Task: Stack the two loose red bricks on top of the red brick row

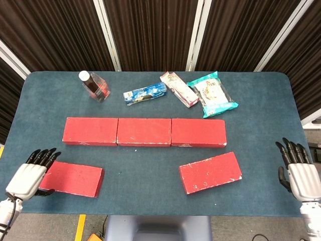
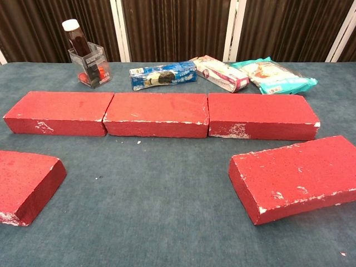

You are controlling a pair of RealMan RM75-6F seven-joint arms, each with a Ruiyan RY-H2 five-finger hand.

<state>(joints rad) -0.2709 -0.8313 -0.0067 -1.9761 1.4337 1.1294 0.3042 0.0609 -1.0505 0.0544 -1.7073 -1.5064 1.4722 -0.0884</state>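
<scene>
Three red bricks form a row (image 1: 144, 132) (image 2: 158, 114) across the middle of the blue table. One loose red brick (image 1: 72, 178) (image 2: 25, 181) lies flat at the near left. The other loose brick (image 1: 210, 172) (image 2: 297, 178) lies at the near right, slightly angled. My left hand (image 1: 31, 174) sits at the left end of the left loose brick, fingers stretched forward and thumb by the brick's near corner; it holds nothing. My right hand (image 1: 301, 173) hovers at the table's right edge, fingers apart, well clear of the right brick. Neither hand shows in the chest view.
Behind the row stand a bottle in a clear holder (image 1: 94, 86) (image 2: 86, 58), a blue snack pack (image 1: 145, 93) (image 2: 162, 75), a pink-white pack (image 1: 178, 89) (image 2: 219, 72) and a teal bag (image 1: 212, 94) (image 2: 275, 77). The table's near edge (image 1: 160, 215) runs just below the loose bricks.
</scene>
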